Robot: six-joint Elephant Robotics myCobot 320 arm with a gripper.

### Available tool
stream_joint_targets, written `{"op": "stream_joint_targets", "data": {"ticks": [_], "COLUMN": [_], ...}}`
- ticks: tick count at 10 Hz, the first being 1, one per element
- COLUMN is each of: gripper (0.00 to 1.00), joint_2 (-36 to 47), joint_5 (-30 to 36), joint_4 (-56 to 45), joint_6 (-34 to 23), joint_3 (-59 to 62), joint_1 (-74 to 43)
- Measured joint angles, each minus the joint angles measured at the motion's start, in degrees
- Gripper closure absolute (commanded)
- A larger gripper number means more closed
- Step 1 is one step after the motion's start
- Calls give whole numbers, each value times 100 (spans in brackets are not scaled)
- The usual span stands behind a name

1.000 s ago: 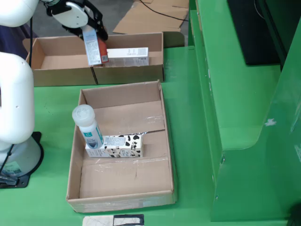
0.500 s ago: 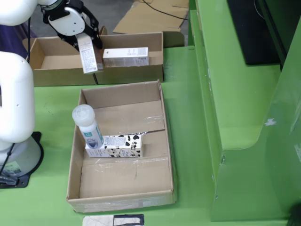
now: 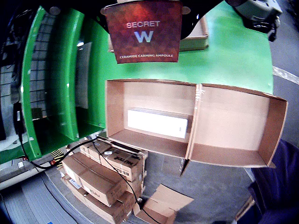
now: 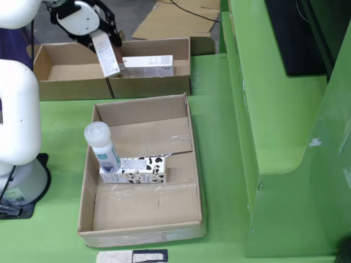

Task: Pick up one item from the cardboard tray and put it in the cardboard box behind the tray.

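My gripper (image 4: 104,41) is shut on a slim ampoule carton (image 4: 108,55), red on one face and pale on another, and holds it tilted above the divider of the two-part cardboard box (image 4: 60,87). In the wrist view the carton (image 3: 143,31) fills the top centre, above the box (image 3: 233,116). A white carton (image 4: 147,66) lies in the box's right part in the fixed view, and the same white carton (image 3: 158,122) shows in the left part in the wrist view. The cardboard tray (image 4: 142,211) in front holds a white bottle (image 4: 102,147) and a cow-print carton (image 4: 141,170).
The robot's white base (image 4: 19,181) stands left of the tray. A tall green cabinet (image 4: 285,137) rises on the right. Flat cardboard (image 4: 175,19) lies on the floor behind the box. Stacked cartons (image 3: 105,175) sit beyond the table edge in the wrist view.
The held carton swung left over the divider half a second ago, then back right and a little higher, now tilted near the white carton.
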Motion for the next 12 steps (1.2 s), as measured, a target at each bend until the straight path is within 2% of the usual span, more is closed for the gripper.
{"op": "stream_joint_targets", "data": {"ticks": [2, 5, 8, 9, 10, 11, 12], "gripper": [100, 100, 100, 100, 100, 100, 100], "joint_2": [17, -299, -905, -1143, -1775, -2479, -2610], "joint_5": [-334, -264, -193, -378, -738, -1503, -1529], "joint_4": [299, 1064, 1872, 2197, 3050, 4394, 5826], "joint_6": [-316, -1107, -1898, -2215, -3076, -4113, -3973], "joint_3": [9, -9, 0, 0, -18, -18, -18], "joint_1": [-105, -729, -1423, -1731, -1995, -2004, -1951]}}
